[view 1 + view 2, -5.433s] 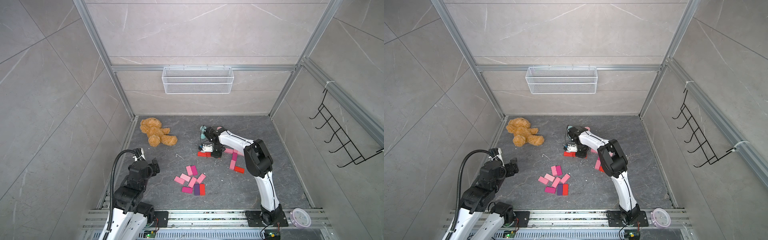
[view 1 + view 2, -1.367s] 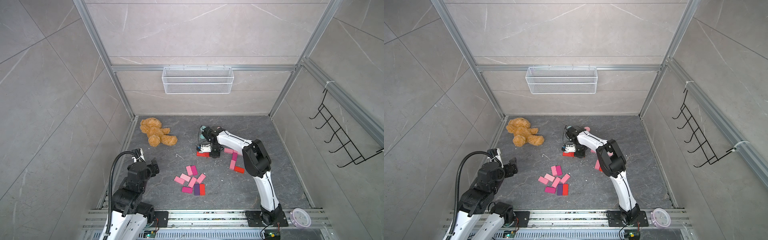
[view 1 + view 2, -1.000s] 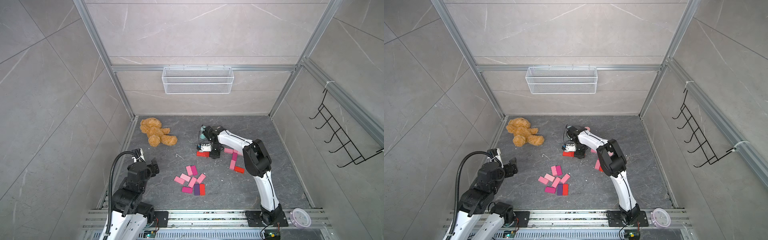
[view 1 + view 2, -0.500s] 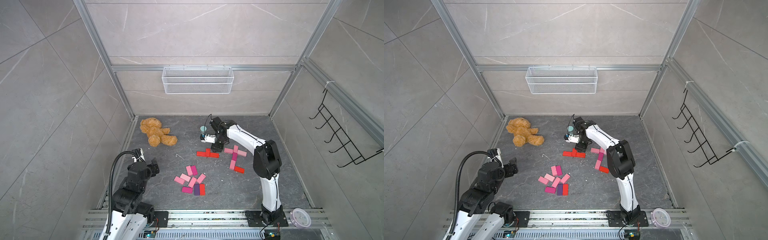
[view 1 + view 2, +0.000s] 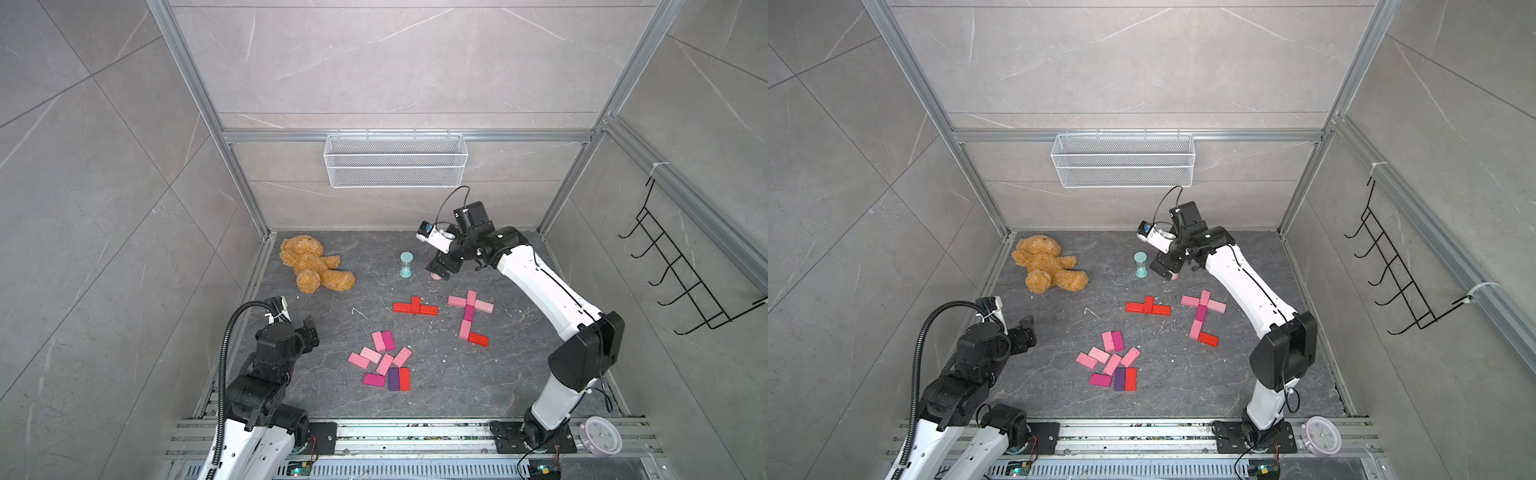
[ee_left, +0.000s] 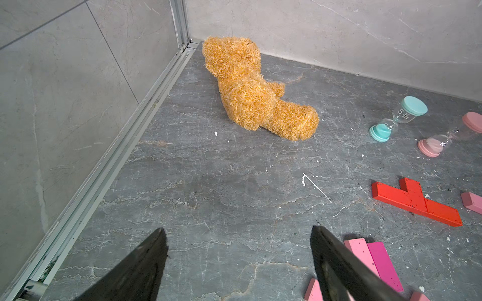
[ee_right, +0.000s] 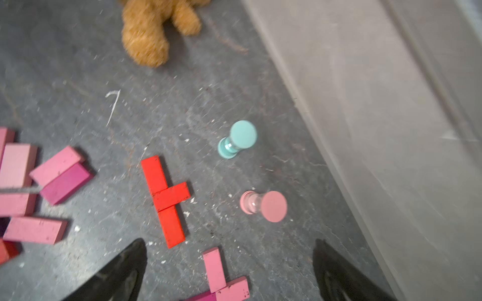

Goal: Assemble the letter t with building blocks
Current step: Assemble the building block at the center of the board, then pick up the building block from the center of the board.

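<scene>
Grey marbled floor [image 5: 457,374], in a top view: three flat red rectangular blocks [image 5: 415,308] form a T at frame centre, a pink-and-magenta block cross [image 5: 470,309] just right, loose pink bricks [image 5: 384,365] below. Right gripper [image 5: 441,271], above centre, gapes wide, empty; left gripper [image 5: 311,332], lower left, likewise spread.

Both end effectors [image 6: 236,229] [image 7: 229,241] agape, empty
</scene>
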You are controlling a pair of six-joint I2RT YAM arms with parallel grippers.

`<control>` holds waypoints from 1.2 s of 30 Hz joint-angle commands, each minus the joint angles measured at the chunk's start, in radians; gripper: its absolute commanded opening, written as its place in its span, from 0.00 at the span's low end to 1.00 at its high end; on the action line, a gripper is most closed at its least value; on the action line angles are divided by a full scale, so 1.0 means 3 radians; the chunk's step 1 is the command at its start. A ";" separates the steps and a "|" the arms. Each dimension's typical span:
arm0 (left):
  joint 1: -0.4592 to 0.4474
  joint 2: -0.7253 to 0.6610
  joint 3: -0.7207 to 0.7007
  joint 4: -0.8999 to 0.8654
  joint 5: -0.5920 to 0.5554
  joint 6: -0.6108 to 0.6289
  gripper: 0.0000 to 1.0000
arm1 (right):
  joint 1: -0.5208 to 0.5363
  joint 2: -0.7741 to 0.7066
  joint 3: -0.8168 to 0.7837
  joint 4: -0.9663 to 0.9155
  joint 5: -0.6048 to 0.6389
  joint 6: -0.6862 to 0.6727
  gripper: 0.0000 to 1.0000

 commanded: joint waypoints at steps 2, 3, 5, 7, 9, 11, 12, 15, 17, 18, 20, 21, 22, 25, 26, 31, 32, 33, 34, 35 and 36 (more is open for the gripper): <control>-0.0014 0.0037 0.0002 0.0126 -0.0052 -0.0027 0.88 | -0.0258 0.0103 0.0376 -0.0090 -0.0615 0.0860 1.00; -0.0015 0.0042 0.0002 0.0121 -0.0052 -0.0028 0.88 | -0.0303 0.0141 0.0445 -0.0199 -0.0860 0.0877 1.00; -0.0014 0.0055 0.0015 0.0108 -0.0062 -0.0031 0.88 | -0.0326 0.0061 0.0332 -0.0139 -0.1134 0.0931 1.00; -0.0014 0.0053 0.0020 0.0085 -0.0086 -0.0032 0.88 | -0.0328 -0.0117 0.0054 0.0103 -0.1197 0.1098 1.00; -0.0014 0.0043 0.0016 0.0089 -0.0102 -0.0037 0.88 | -0.0320 -0.0378 -0.0362 0.0391 -0.1097 0.1348 0.98; -0.0016 0.0047 0.0007 0.0100 -0.0106 -0.0033 0.88 | -0.0307 -0.0608 -0.0686 0.0467 -0.0968 0.1565 0.93; -0.0014 0.0057 0.0007 0.0095 -0.0110 -0.0038 0.88 | -0.0288 -0.0732 -0.0894 0.0513 -0.0798 0.1709 0.92; -0.0018 0.0095 0.0010 0.0103 -0.0109 -0.0043 0.88 | -0.0179 -0.1146 -0.1531 0.0673 -0.0437 0.2131 0.92; -0.0015 0.0127 0.0020 0.0107 -0.0102 -0.0041 0.88 | -0.0038 -0.1327 -0.1884 0.0665 -0.0304 0.2402 0.89; -0.0014 0.0141 0.0022 0.0101 -0.0101 -0.0043 0.88 | 0.0055 -0.1390 -0.1999 0.0629 -0.0181 0.2546 0.88; -0.0015 0.0157 0.0029 0.0081 -0.0112 -0.0060 0.88 | 0.0361 -0.1493 -0.2278 0.0554 0.0079 0.2853 0.86; -0.0014 0.0159 0.0032 0.0075 -0.0114 -0.0068 0.88 | 0.0521 -0.1505 -0.2374 0.0502 0.0250 0.2997 0.85; -0.0014 0.0156 0.0033 0.0070 -0.0124 -0.0079 0.88 | 0.0720 -0.1505 -0.2463 0.0447 0.0399 0.3169 0.85; -0.0014 0.0140 0.0028 0.0070 -0.0125 -0.0095 0.88 | 0.1167 -0.1454 -0.2764 0.0443 0.0513 0.3683 0.78; -0.0017 0.0142 0.0034 0.0069 -0.0124 -0.0089 0.88 | 0.1291 -0.1437 -0.2854 0.0493 0.0516 0.3832 0.76; -0.0018 0.0166 0.0053 0.0059 -0.0126 -0.0082 0.88 | 0.1842 -0.1316 -0.3097 0.0598 0.0830 0.4358 0.71; -0.0014 0.0159 0.0053 0.0060 -0.0122 -0.0080 0.88 | 0.1968 -0.1255 -0.3086 0.0595 0.0893 0.4427 0.71; -0.0015 0.0152 0.0050 0.0061 -0.0123 -0.0084 0.88 | 0.2069 -0.1182 -0.3056 0.0572 0.0945 0.4487 0.71; -0.0014 0.0150 0.0048 0.0060 -0.0119 -0.0081 0.88 | 0.2172 -0.1072 -0.3014 0.0535 0.0980 0.4552 0.71; -0.0014 0.0145 0.0050 0.0059 -0.0123 -0.0081 0.88 | 0.2247 -0.0969 -0.2968 0.0506 0.1015 0.4616 0.71; -0.0015 0.0145 0.0048 0.0059 -0.0124 -0.0087 0.88 | 0.2321 -0.0871 -0.2936 0.0495 0.1042 0.4670 0.71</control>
